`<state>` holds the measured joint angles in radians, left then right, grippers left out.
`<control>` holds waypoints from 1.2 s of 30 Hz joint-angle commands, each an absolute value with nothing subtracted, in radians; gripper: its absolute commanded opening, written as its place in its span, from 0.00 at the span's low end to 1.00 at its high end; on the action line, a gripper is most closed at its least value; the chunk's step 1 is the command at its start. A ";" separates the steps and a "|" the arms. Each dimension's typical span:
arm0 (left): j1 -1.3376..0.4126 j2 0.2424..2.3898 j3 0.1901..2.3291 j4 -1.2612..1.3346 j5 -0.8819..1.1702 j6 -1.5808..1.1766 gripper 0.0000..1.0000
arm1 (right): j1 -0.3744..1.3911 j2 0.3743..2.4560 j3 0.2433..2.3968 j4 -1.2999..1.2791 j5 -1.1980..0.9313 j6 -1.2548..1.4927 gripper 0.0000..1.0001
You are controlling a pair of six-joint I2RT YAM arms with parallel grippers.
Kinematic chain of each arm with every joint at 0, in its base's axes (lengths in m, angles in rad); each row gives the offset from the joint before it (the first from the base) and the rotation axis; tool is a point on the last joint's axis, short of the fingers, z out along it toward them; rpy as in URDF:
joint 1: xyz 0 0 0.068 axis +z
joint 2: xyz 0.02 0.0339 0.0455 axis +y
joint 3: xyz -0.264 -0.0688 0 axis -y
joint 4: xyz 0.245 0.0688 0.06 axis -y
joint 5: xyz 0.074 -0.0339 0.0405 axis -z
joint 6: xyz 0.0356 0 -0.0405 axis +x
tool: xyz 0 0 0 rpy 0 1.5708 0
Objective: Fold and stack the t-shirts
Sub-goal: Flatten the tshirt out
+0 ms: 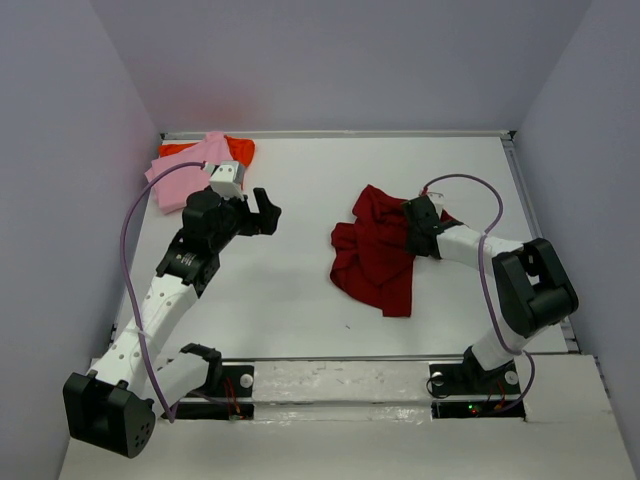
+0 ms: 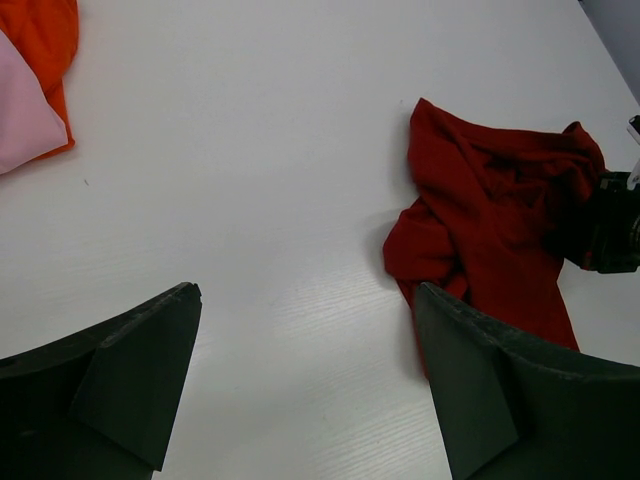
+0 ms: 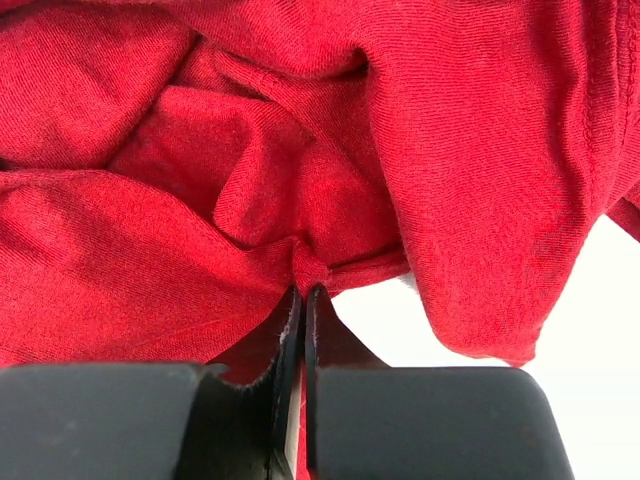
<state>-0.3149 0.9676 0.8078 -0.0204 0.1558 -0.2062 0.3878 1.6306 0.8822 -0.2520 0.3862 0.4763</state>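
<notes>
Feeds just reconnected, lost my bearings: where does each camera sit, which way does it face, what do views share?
Top external: above and behind, looking down at the table; left arm and right arm show.
Left wrist: on the open left gripper, facing across the table at the dark red t-shirt; own fingers at bottom.
Right wrist: on the right gripper, close on that t-shirt; own fingers pinch a fold.
Shared: dark red t-shirt, in all three.
</notes>
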 commanded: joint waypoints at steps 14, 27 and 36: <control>-0.322 0.962 0.816 0.002 0.161 -0.193 0.97 | 0.394 1.649 0.986 -0.264 0.456 0.419 0.34; -0.324 0.962 0.816 0.003 0.160 -0.192 0.97 | 0.394 1.681 1.025 -0.273 0.445 0.414 0.34; -0.324 0.960 0.816 0.002 0.161 -0.192 0.97 | 0.394 1.663 1.012 -0.281 0.430 0.419 0.34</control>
<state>-0.3153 0.9676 0.8078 -0.0204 0.1558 -0.2062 0.3878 1.6817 0.9894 -0.2813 0.4301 0.4183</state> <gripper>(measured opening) 0.967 0.340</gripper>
